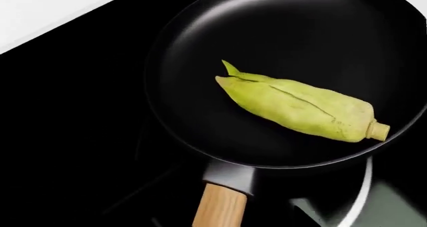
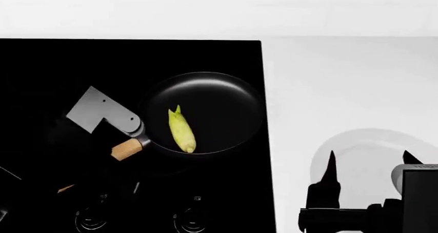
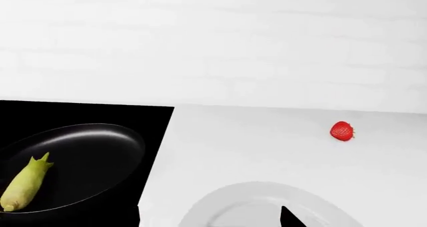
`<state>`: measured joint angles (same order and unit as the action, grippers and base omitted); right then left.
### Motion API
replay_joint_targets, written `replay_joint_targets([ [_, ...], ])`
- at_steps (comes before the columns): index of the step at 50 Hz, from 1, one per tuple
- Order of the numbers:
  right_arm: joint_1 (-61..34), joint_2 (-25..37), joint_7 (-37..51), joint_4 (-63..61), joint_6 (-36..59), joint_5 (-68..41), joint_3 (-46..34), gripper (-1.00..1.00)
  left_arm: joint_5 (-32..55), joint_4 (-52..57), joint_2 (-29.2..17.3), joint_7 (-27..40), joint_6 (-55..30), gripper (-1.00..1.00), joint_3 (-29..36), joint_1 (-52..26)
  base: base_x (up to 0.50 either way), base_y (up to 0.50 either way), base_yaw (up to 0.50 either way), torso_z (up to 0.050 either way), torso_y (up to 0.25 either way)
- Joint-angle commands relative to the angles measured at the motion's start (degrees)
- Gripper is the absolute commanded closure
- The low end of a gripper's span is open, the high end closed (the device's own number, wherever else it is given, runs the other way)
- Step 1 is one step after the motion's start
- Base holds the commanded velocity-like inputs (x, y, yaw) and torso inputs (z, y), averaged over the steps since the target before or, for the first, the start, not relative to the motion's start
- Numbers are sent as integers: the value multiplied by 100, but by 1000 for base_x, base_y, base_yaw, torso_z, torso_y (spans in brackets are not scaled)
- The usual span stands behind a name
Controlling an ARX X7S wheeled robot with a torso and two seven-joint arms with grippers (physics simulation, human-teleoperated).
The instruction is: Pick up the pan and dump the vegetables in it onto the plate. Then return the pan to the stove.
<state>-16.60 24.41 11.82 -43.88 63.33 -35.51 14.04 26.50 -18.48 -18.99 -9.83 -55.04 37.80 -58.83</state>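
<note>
The black pan (image 2: 212,102) sits on the glossy black stove (image 2: 61,69), near the stove's right edge. The corn cob (image 2: 181,130) lies inside it, seen closer in the left wrist view (image 1: 300,107). The wooden handle (image 2: 126,149) points to the front left and runs under my left gripper (image 2: 92,169). Its dark fingers merge with the stove, so I cannot tell their grip. In the left wrist view the handle (image 1: 220,207) runs straight to the frame's edge. My right gripper (image 2: 370,163) is open and empty, just above the white plate (image 2: 370,140).
A small red strawberry (image 3: 341,131) lies on the white counter (image 2: 342,74) beyond the plate. Ring control marks (image 2: 92,220) line the stove's front edge. A white wall stands behind the counter.
</note>
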Motion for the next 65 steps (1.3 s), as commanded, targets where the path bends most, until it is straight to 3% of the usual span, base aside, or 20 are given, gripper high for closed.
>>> replay_joint_targets([
  [1,184,-28,-48,107,-218,40,0,-100,-288,-991,297,-374,367,-100,503,-195,0,0,0,0,0],
  [19,369,-68,-68,173,-409,38,22,-100,-211,-1437,431,-515,221,-100,554,-241,0,0,0,0,0],
  [20,371,-66,-65,168,-404,31,26,-100,-185,-1440,430,-512,161,100,534,-247,0,0,0,0,0],
  [31,426,-76,-35,56,-412,-65,149,-100,42,-700,259,-407,-681,100,479,-398,0,0,0,0,0],
  [41,418,-58,20,19,-365,-127,221,-100,372,-131,292,121,-748,100,-470,-678,0,0,0,0,0],
  [49,499,-48,31,17,-424,-119,264,-100,507,241,218,376,-777,100,-870,-777,0,0,0,0,0],
  [60,547,42,85,-89,-446,-112,373,-100,966,1547,-59,653,-1543,100,-1178,-643,0,0,0,0,2],
  [65,740,367,-82,-314,-624,44,285,-100,1375,2338,-197,799,-2187,100,-1366,-414,0,0,0,0,2],
])
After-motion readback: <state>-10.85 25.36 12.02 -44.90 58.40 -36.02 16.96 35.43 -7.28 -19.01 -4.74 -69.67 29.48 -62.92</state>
